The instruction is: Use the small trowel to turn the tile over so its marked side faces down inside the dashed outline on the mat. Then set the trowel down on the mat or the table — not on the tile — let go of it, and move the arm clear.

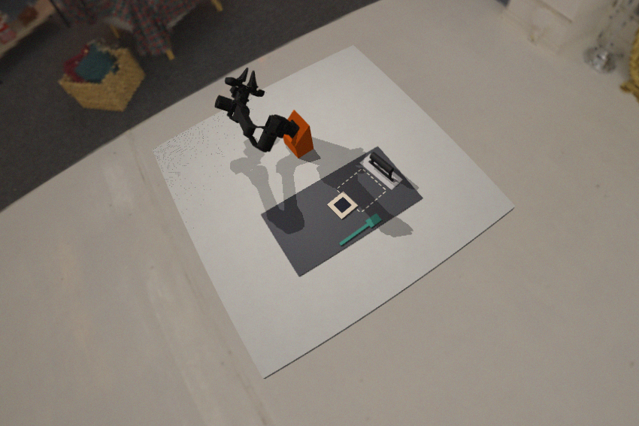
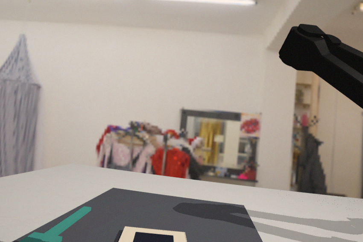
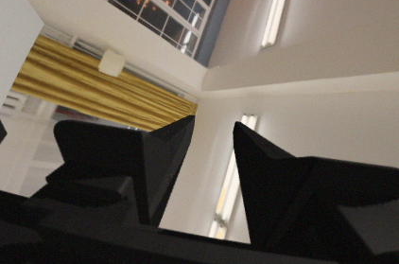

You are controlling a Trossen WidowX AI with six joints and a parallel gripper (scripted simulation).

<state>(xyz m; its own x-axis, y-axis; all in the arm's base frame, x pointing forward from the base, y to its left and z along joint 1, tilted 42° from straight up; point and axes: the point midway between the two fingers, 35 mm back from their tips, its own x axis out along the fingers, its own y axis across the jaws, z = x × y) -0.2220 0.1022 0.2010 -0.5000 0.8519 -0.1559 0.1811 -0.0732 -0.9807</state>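
The square tile (image 1: 342, 205) (image 2: 153, 237) lies flat on the dark mat (image 1: 309, 246) (image 2: 140, 201), dark marked square up. It is just left of the dashed outline (image 1: 374, 179), at its lower-left side. A teal trowel-shaped tool (image 1: 372, 221) (image 2: 68, 221) with a thin handle lies flat near the mat's lower edge. A pale flat-plated tool with a black bar handle (image 1: 380, 163) lies at the mat's upper right, beyond the outline. My gripper (image 1: 249, 70) (image 3: 214, 123) is partly open and empty, raised high and pointing away from the mat. It is outside the exterior view.
An orange block (image 1: 305, 145) stands by the arm's base, behind the mat. The arm (image 2: 302, 48) is folded up above the table (image 1: 289, 318). Arm shadows fall across the mat. The wrist view shows room walls, a window and a yellow curtain (image 3: 95, 91).
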